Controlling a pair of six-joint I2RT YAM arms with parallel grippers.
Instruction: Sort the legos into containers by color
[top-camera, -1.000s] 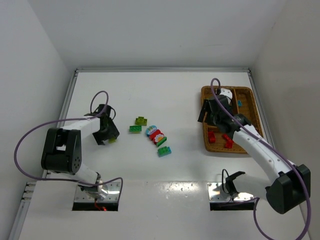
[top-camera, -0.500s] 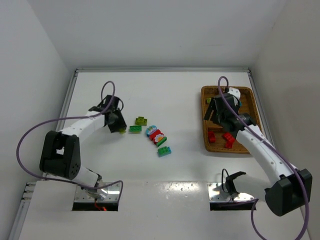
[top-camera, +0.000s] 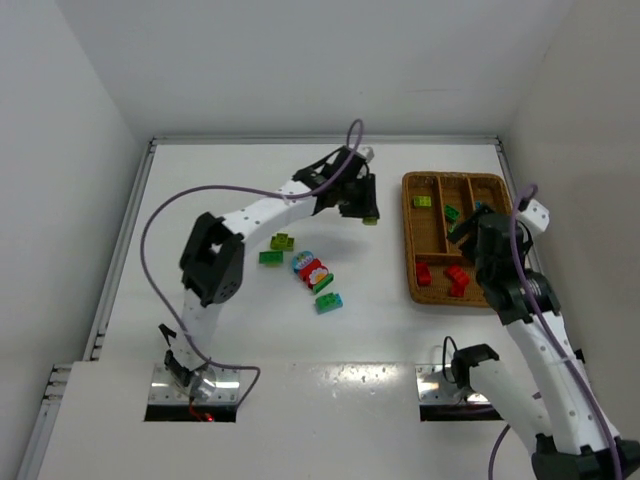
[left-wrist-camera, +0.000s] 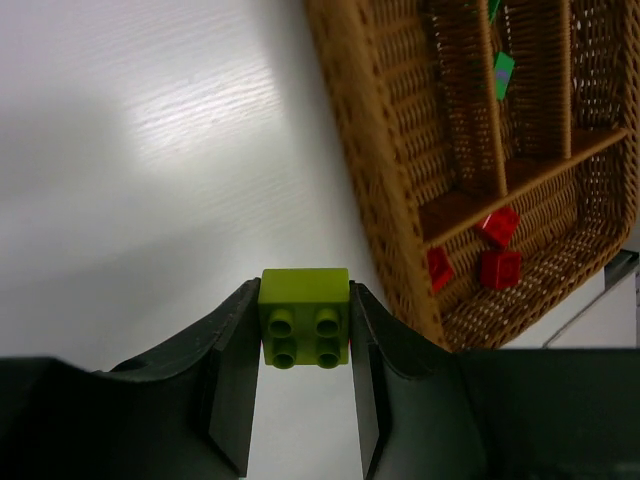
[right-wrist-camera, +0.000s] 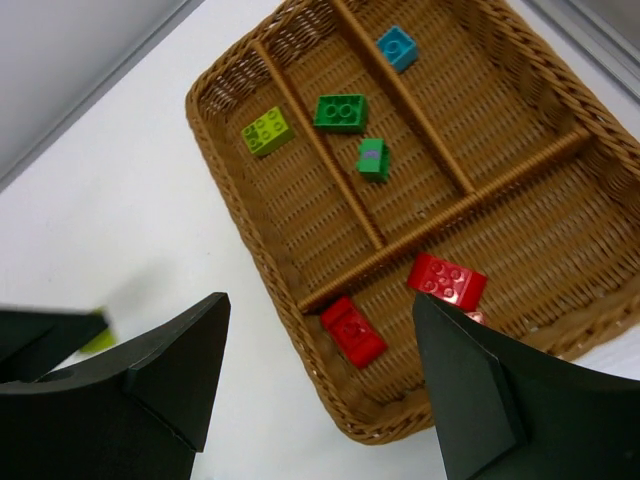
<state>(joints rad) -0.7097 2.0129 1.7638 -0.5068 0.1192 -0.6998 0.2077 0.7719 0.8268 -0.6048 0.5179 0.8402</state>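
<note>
Top external view: left arm stretches across the table, the left gripper (top-camera: 366, 212) pinching a lime brick (top-camera: 370, 219) just beside the far-left corner of the wicker tray (top-camera: 408, 250), which sits by the table's right edge. Left wrist cam: both fingers (left-wrist-camera: 232, 370) press the brick's sides, studs facing the lens, brick apart from the tray rim. Right gripper (top-camera: 468, 226) hangs over the tray w/ fingers (right-wrist-camera: 170, 370) spread wide, nothing btwn them. Inside the tray: one lime piece (right-wrist-camera: 266, 130) in the left long compartment, two green pieces (right-wrist-camera: 341, 112) in the middle one, a teal-blue piece (right-wrist-camera: 397, 47) in the right one, red bricks (right-wrist-camera: 447, 280) in the cross compartment at the near end. Loose legos (top-camera: 305, 268), incl. lime, dark green, teal and a stack w/ a white printed block, lie near the table's centre, well apart from the tray.
</note>
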